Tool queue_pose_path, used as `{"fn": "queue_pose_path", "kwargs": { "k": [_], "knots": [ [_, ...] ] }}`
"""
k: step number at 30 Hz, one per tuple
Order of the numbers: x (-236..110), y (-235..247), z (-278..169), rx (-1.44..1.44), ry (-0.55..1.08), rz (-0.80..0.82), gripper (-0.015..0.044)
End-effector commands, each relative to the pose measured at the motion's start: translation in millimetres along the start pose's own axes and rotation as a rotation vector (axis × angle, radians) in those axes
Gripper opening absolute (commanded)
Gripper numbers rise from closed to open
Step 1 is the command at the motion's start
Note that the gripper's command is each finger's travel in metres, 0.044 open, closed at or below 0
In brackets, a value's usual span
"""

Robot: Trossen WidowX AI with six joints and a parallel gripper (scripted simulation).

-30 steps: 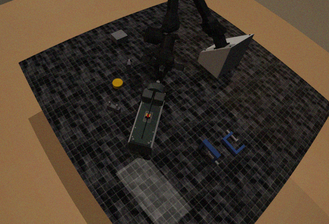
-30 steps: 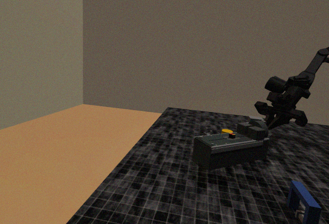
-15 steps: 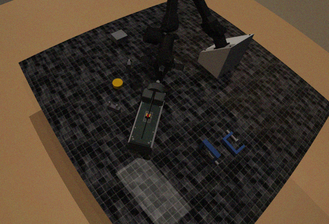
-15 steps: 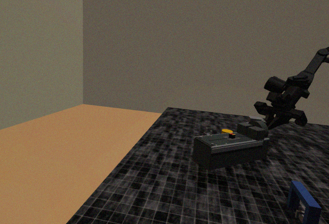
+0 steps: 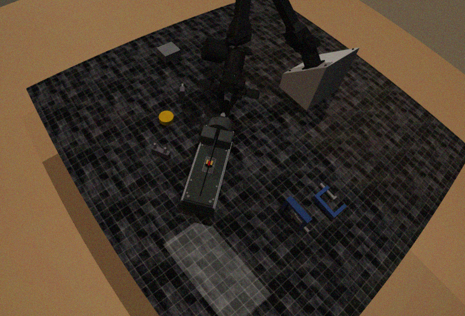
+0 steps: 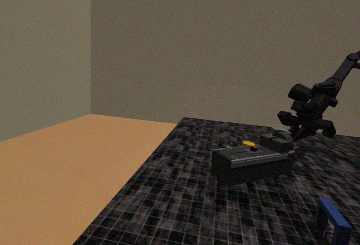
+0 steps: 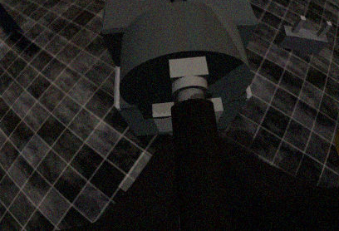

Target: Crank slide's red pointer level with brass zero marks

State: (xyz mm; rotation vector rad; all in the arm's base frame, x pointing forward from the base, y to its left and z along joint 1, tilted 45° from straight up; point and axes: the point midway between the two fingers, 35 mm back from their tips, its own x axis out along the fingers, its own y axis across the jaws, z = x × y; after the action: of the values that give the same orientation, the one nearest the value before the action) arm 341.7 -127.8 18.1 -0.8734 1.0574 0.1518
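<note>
The machine is a dark long box on the chequered mat. At the box's near end sits the round crank disc with a pale cylindrical handle. My gripper reaches down to this end and is shut on the crank handle.
A yellow disc, a small grey bracket, a peg and a grey cube lie left of the machine. The grey wedge base stands right. Blue brackets lie front right. A pale rectangle lies in front.
</note>
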Motion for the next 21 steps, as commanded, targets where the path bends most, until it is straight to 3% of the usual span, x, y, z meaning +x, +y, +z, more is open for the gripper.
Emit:
{"fn": "queue_pose_path", "kwargs": {
  "k": [1,21],
  "knots": [
    [-0.6,-9.2,0.3,0.004,-0.001,-0.024,0.0000],
    [1.1,-12.7,-1.2,0.004,-0.001,-0.024,0.0000]
  ]
}}
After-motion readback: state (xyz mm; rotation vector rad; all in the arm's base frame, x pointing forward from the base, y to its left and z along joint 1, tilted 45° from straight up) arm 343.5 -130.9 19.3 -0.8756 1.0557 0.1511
